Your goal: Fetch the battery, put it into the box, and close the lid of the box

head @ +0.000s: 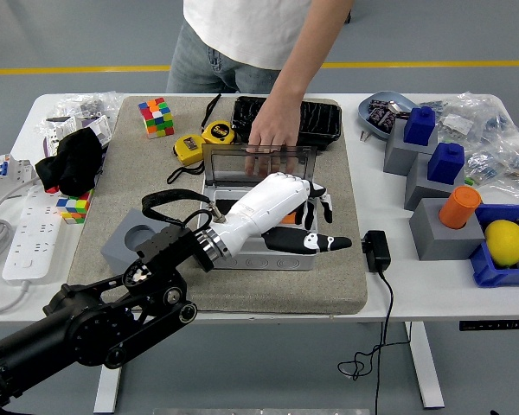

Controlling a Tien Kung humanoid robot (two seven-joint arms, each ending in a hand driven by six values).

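Over box [261,251] at bench centre, we see left robot hand [307,212] open, empty; person's hand [272,134] steadies lid [258,164] at 12 o'clock.

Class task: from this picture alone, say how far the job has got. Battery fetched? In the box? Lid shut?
Done, it seems: something orange, probably the battery, lies inside the grey box. In hand: the left hand is over the box with fingers spread, holding nothing. A person's hand is at the clear lid, which stands upright. Left to do: close the lid.
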